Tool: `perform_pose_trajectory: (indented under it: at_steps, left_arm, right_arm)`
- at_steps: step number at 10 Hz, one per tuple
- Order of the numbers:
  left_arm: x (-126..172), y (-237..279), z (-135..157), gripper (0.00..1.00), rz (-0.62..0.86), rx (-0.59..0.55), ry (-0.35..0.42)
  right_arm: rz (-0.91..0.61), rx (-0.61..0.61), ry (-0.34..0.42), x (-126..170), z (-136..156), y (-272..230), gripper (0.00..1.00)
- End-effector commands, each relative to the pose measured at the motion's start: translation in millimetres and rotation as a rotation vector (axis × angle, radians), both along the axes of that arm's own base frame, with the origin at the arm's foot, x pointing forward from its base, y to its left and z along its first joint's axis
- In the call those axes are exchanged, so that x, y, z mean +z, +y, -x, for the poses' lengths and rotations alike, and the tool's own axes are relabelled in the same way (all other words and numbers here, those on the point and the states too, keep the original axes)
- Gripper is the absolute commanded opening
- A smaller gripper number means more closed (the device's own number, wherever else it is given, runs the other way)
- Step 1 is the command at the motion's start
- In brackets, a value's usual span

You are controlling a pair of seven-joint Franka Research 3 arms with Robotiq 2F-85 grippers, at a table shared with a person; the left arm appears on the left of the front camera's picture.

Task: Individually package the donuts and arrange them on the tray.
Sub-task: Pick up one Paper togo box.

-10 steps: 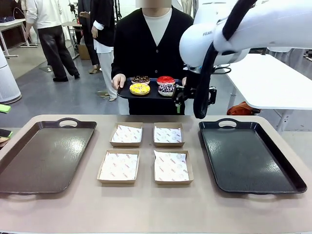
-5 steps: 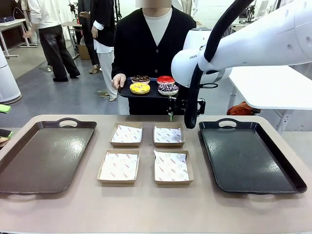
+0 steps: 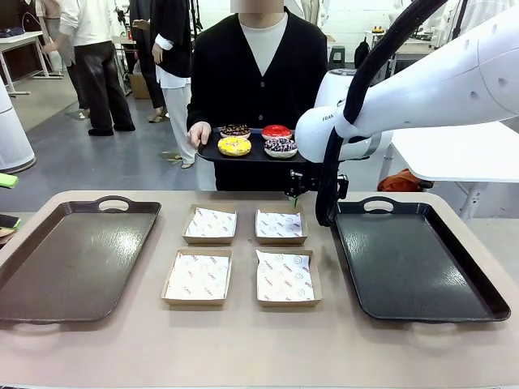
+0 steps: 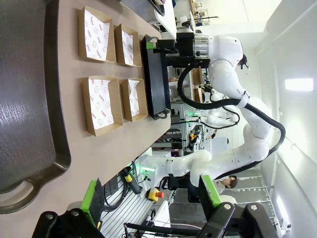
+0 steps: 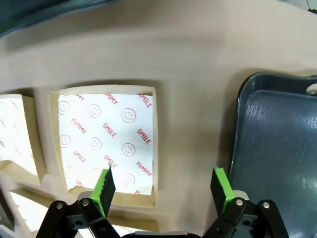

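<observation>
Front view shows us the four donuts (image 3: 234, 147) on a small tray (image 3: 208, 154) the person (image 3: 259, 77) holds beyond the table (image 3: 243, 348). Our right gripper (image 5: 162, 191) hangs wide open over the gap between a box (image 5: 106, 141) and the dark tray (image 5: 277, 144); our left gripper (image 4: 151, 196) gapes wide too.

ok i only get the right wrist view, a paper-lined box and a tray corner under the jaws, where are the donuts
observer: four donuts sit on a small dark tray that the person holds up beyond the far edge of the table.
operator: how many boxes are out
observer: four boxes, two rows of two between two big trays, none with a donut in it.
operator: and the left arm
observer: the left wrist view shows its jaws open with nothing between them.
</observation>
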State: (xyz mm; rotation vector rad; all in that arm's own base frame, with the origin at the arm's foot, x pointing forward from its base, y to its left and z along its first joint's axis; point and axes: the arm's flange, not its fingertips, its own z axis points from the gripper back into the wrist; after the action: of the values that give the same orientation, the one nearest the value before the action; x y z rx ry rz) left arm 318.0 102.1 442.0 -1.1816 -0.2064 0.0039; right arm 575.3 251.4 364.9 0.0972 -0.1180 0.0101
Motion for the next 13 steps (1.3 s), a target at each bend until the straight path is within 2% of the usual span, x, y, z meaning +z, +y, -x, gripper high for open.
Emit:
perform_pose_trajectory:
  at_steps: [1,7,10,13]
  left_arm:
    - [0,1,1,1.0,0.014,0.003,-0.009]
    - [0,1,1,1.0,0.014,0.003,-0.009]
    - [0,1,1,1.0,0.014,0.003,-0.009]
    - [0,1,1,1.0,0.014,0.003,-0.009]
  right_arm:
    - [-0.002,-0.002,0.0,5,-1,2,1.0]
    - [-0.002,0.002,-0.005,3,0,2,1.0]
    - [-0.011,0.006,-0.044,-13,-11,14,1.0]
    - [-0.002,-0.015,-0.015,-36,-28,15,1.0]
